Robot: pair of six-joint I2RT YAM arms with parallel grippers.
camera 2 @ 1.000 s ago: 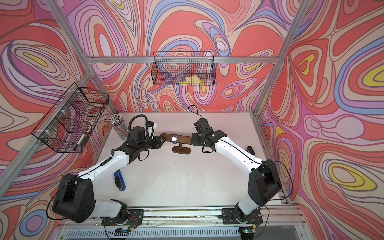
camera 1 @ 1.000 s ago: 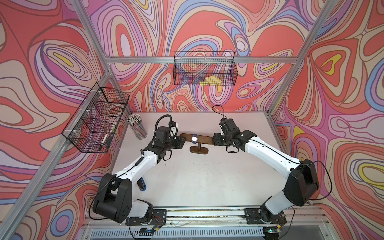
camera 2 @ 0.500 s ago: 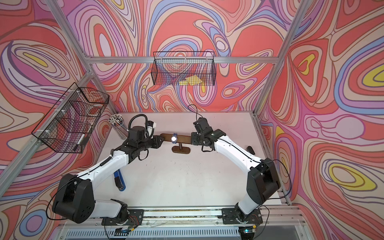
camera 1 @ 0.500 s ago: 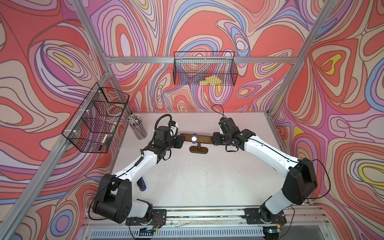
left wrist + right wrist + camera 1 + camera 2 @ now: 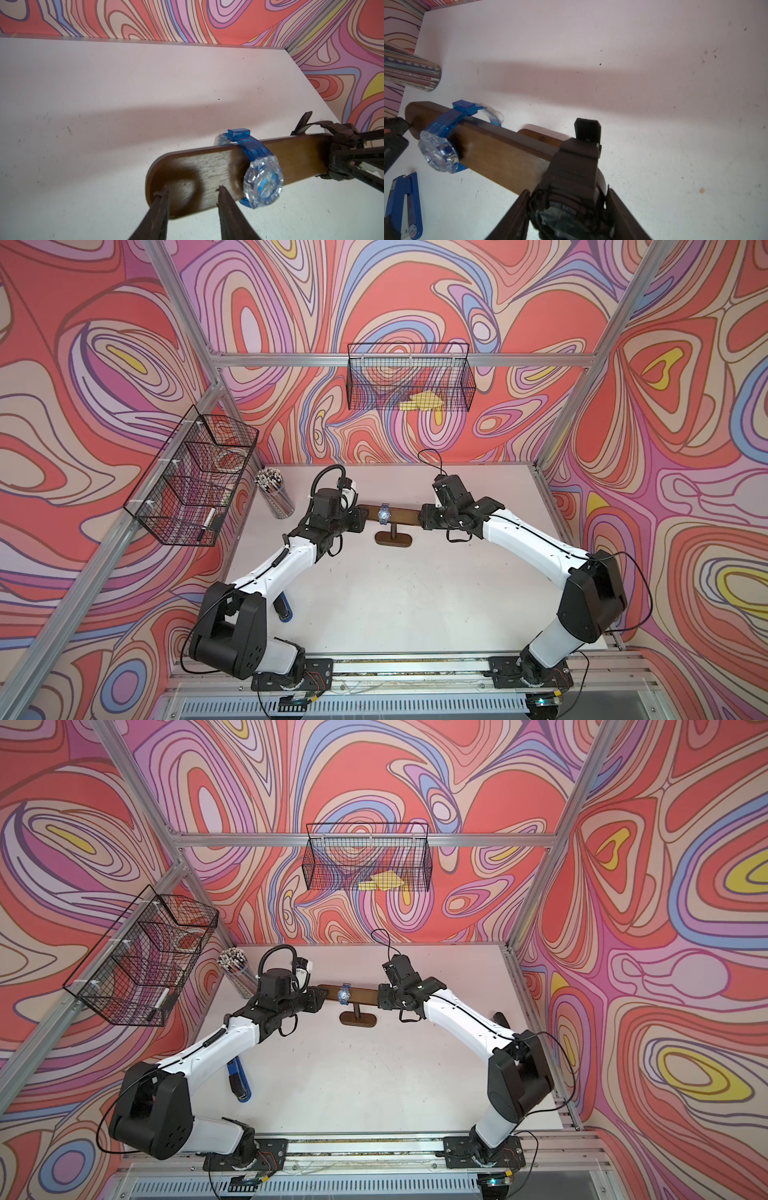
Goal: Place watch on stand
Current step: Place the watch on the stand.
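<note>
Clamped on the black watch [image 5: 571, 176] at the right gripper [image 5: 568, 192], strap over the 3 o'clock end of the stand [image 5: 405, 516] bar in a top view. Parted and empty at the left gripper [image 5: 191, 193], tips by the 9 o'clock end. Already hung just 9 o'clock of the post: blue watch [image 5: 262, 185]. Judged mid-placement of the second watch. Next: slide inward toward 9 o'clock, seat fully, release, back out without tipping the stand.

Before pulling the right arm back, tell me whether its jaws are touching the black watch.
Touching. The right wrist view shows the right gripper with its jaws pressed against both sides of the black watch on the stand.
</note>
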